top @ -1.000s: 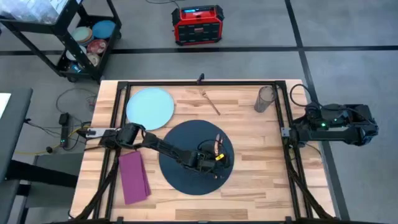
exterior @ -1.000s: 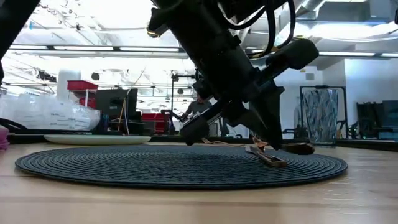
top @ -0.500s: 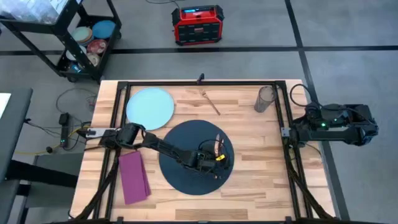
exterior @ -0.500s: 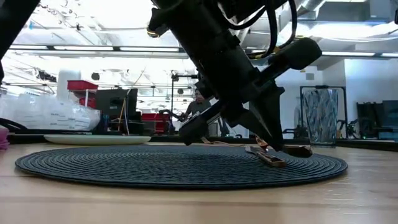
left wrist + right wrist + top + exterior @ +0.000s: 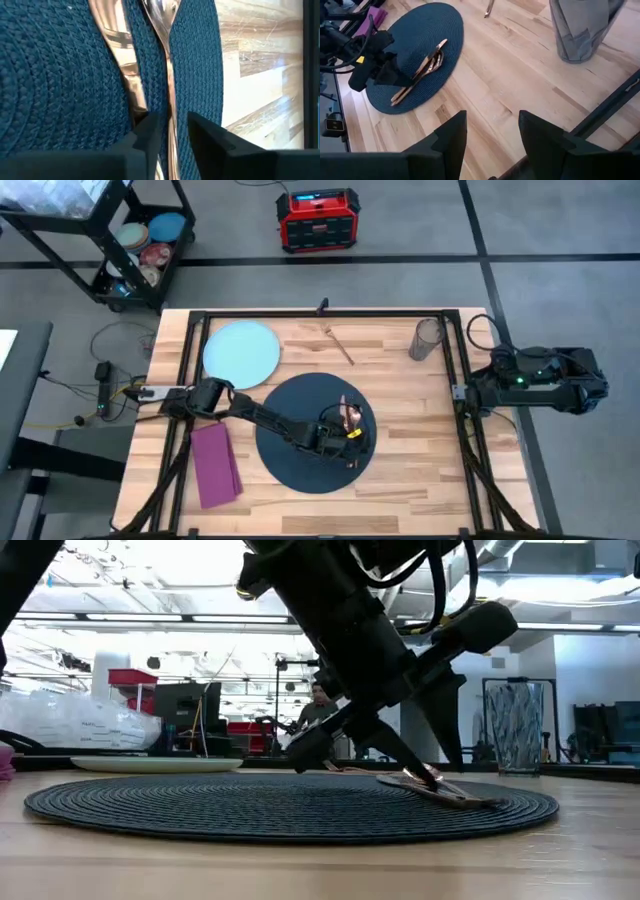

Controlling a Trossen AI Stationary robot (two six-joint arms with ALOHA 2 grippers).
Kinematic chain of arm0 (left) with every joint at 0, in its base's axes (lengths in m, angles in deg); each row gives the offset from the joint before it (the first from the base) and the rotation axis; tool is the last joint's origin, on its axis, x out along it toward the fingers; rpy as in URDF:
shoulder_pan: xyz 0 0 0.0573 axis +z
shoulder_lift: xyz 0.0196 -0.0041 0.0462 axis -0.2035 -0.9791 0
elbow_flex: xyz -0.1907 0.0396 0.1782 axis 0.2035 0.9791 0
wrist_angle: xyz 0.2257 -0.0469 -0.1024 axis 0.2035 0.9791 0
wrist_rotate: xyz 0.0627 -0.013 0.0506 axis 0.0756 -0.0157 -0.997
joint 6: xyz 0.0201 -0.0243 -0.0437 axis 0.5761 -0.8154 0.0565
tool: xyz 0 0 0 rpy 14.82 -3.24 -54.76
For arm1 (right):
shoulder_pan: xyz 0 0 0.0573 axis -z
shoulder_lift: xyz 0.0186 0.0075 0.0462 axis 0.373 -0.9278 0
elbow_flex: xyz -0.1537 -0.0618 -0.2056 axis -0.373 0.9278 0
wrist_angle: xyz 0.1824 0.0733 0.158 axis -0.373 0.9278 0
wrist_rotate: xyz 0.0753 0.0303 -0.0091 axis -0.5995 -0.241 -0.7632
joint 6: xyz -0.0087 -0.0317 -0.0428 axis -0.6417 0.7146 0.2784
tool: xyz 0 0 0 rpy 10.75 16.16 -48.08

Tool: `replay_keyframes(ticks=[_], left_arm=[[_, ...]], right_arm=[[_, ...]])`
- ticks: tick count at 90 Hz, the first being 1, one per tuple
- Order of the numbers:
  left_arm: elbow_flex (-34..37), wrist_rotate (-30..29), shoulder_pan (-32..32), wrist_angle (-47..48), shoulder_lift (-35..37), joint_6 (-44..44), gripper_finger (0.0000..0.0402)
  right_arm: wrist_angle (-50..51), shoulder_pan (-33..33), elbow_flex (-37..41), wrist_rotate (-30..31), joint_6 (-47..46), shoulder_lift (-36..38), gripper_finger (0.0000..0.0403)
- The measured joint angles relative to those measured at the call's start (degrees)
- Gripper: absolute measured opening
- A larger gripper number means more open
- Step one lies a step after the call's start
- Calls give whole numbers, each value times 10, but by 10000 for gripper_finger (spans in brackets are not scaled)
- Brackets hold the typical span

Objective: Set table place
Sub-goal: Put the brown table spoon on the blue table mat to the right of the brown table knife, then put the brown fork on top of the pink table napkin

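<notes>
The dark round mat (image 5: 300,442) lies mid-table, with a copper spoon (image 5: 167,75) and a knife (image 5: 117,55) side by side on its right part (image 5: 350,416). My left gripper (image 5: 174,137) is open and low over the mat, one finger on each side of the spoon's handle. The pale blue plate (image 5: 241,352) lies at the far left, and the magenta napkin (image 5: 215,465) lies left of the mat. The smoky tumbler (image 5: 427,338) stands at the far right. My right gripper (image 5: 490,145) waits open at the table's right edge. My left gripper's fingers (image 5: 150,135) slant down from the near side and lie along the spoon's handle (image 5: 171,120). The handle runs between them, close to one. Whether that finger touches it, I cannot tell. The spoon lies flat on the mat.
Another copper piece of cutlery (image 5: 340,343) lies on the bare wood beyond the mat. A black cart with dishes (image 5: 140,250) and a red box (image 5: 317,220) stand on the floor beyond the table's far edge. Bare wood shows right of the mat.
My left gripper has opened: in the low view its fingers were close together over the cutlery and now stand apart. The spoon now shows at greater length on the mat. The arm has stayed over the mat's right part.
</notes>
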Motion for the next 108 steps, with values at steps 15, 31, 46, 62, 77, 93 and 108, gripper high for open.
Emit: replay_keyframes(ticks=[15,31,46,62,77,93,108], left_arm=[[0,-1,1,3,0,4,111],[0,-3,8,-8,8,30,111],[0,-34,25,-23,40,93,111],[0,-43,59,-17,97,220,111],[0,-43,101,-10,156,340,111],[-1,-43,147,82,219,433,111],[0,-43,190,243,266,481,111]], right_arm=[[0,0,0,0,0,0,166],[0,0,0,0,0,0,166],[-33,0,0,0,1,-1,166],[-76,0,0,-4,35,-37,166],[-123,0,0,-7,106,-115,166],[-200,0,0,-33,190,-224,166],[-275,0,0,-52,251,-319,166]])
